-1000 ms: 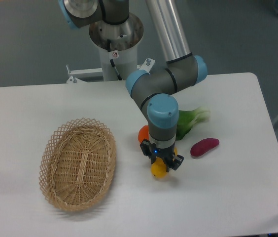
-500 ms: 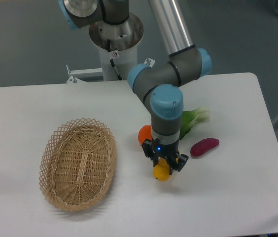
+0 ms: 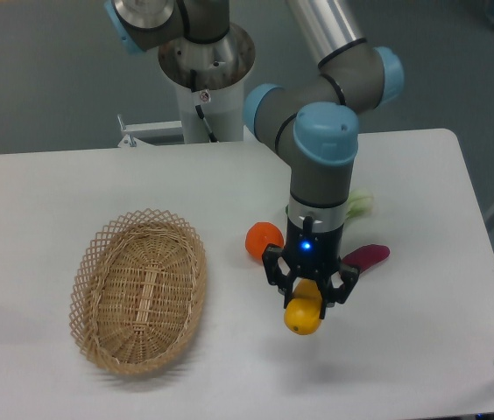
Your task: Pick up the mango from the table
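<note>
So the gripper (image 3: 306,293) is clamped on the mango (image 3: 303,315) right now, fingers pinching its upper end while the rest of the fruit hangs out below them. The mango sits directly under the wrist, long axis running roughly up and down, tilted a touch. It looks lifted clear of the table (image 3: 45,184), since there's a soft shadow on the white surface below it and no contact that I can see, though from one fixed camera I can't swear to how high it is. Only one arm here, so no question about who's nearer. My read is that the pick is basically done and what's left is carrying it over to the basket, and the thing that matters is the grip holding, since the fingers only have the top part of a smooth, glossy fruit. Around it: the orange (image 3: 264,239) sits just up and left of the gripper, the dark purple vegetable (image 3: 368,256) is off to the right, partly behind a finger, and some leafy green (image 3: 358,205) peeks out behind the arm. The wicker basket (image 3: 139,290) is well off to the left. Nothing blocks the way over there as far as I can tell.
</note>
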`<state>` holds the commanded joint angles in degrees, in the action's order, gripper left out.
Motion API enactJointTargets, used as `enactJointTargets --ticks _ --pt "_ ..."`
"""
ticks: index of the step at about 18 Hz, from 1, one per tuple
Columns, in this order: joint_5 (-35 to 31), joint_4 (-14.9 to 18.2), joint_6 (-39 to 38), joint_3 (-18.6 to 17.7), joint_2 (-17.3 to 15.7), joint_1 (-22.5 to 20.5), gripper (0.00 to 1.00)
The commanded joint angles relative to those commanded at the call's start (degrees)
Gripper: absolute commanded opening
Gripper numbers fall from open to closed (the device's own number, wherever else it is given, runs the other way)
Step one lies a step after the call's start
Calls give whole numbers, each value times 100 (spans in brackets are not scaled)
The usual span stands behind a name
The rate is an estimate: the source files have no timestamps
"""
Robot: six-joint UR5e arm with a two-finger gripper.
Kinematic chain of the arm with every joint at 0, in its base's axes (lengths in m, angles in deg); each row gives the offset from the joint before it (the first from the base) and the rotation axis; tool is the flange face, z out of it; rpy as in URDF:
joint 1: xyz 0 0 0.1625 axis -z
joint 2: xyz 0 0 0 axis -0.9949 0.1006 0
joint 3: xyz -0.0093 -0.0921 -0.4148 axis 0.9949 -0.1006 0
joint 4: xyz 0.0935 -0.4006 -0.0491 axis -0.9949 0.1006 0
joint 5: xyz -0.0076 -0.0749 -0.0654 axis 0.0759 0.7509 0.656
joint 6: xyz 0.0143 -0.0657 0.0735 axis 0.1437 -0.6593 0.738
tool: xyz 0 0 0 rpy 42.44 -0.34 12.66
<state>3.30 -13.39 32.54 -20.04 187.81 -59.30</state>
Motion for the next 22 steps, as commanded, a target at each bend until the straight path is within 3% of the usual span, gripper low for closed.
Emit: enactJointTargets --ticks 11,22 --pt "176 246 53 378 -229 -255 48" --pt "167 246 53 387 -229 -255 48"
